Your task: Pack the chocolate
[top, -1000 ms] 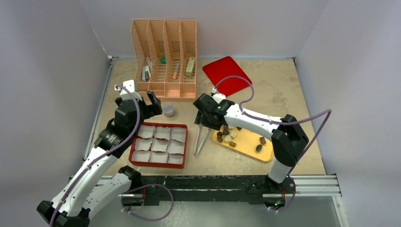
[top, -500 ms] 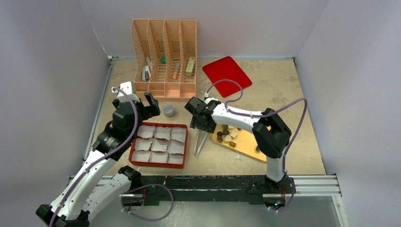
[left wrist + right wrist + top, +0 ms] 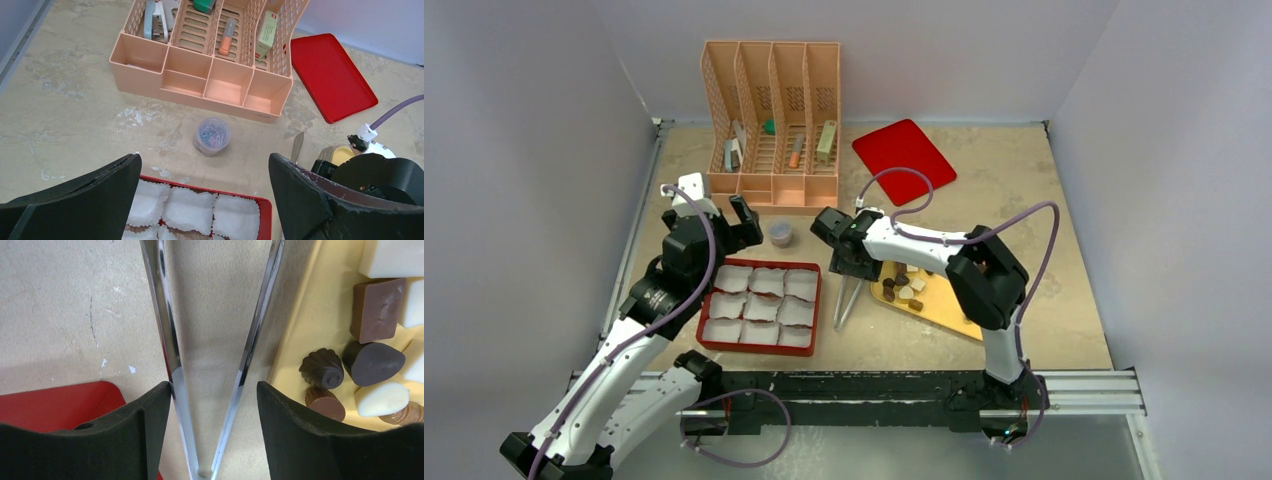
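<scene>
The chocolate point(image 3: 902, 288) is several dark, tan and white pieces heaped at the left end of a yellow tray point(image 3: 944, 305); the pieces also show in the right wrist view point(image 3: 372, 362). Metal tongs point(image 3: 844, 300) lie on the table between the yellow tray and a red box point(image 3: 816, 305) lined with white paper cups point(image 3: 764, 305). My right gripper point(image 3: 844, 265) is open, and both arms of the tongs point(image 3: 167, 340) lie between its fingers point(image 3: 214, 430). My left gripper point(image 3: 714, 215) is open and empty above the red box's far edge point(image 3: 204, 165).
A peach desk organizer point(image 3: 774, 120) with small items stands at the back. A red lid point(image 3: 904, 158) lies at the back right. A small cup of paper clips point(image 3: 780, 233) stands between the organizer and the red box, also in the left wrist view point(image 3: 212, 136).
My right gripper has lowered over the tongs. My left gripper has barely moved.
</scene>
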You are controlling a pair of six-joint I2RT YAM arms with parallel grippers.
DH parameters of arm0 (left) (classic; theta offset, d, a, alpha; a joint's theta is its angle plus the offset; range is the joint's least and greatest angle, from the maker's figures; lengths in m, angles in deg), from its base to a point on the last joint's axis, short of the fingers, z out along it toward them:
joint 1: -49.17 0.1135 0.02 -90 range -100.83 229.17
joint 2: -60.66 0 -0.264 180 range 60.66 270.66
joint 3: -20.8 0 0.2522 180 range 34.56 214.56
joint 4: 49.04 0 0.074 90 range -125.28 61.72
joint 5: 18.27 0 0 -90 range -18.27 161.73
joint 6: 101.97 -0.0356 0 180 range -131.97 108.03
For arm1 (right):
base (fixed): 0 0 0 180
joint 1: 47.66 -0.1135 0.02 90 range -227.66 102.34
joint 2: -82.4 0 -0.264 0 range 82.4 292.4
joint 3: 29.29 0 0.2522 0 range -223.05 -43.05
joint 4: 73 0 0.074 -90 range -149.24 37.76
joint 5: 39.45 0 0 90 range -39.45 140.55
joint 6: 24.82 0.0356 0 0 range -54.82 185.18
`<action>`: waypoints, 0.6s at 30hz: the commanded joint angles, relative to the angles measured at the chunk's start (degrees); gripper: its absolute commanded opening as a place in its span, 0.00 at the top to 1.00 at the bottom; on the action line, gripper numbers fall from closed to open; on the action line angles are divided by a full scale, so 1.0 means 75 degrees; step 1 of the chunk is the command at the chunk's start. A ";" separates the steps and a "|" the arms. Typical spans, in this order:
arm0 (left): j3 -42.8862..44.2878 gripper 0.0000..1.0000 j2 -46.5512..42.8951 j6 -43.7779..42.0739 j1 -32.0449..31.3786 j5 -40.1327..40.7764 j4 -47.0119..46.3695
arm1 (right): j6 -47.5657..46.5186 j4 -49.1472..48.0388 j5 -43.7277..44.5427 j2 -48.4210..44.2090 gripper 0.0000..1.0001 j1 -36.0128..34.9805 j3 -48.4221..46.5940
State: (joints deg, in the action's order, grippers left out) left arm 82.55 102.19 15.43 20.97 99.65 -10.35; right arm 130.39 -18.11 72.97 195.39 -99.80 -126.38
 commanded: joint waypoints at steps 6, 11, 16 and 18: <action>0.0015 0.02 -0.0120 -0.0126 -0.0030 0.0121 -0.0259 | 0.0174 0.0189 0.0348 0.0219 0.37 -0.0064 -0.0318; 0.0011 0.02 -0.0124 -0.0126 -0.0027 0.0132 -0.0259 | 0.0261 0.0322 0.0339 0.0326 0.36 -0.0102 -0.0350; 0.0008 0.02 -0.0113 -0.0137 -0.0024 0.0122 -0.0281 | 0.0283 0.0329 0.0347 0.0403 0.36 -0.0166 -0.0359; 0.0011 0.02 -0.0113 -0.0137 -0.0024 0.0121 -0.0269 | 0.0270 0.0345 0.0349 0.0462 0.37 -0.0182 -0.0382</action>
State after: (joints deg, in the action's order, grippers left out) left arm 82.55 101.89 15.43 20.97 99.65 -10.37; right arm 130.85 -17.85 73.58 198.52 -100.59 -127.03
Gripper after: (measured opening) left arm 0.985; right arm 0.637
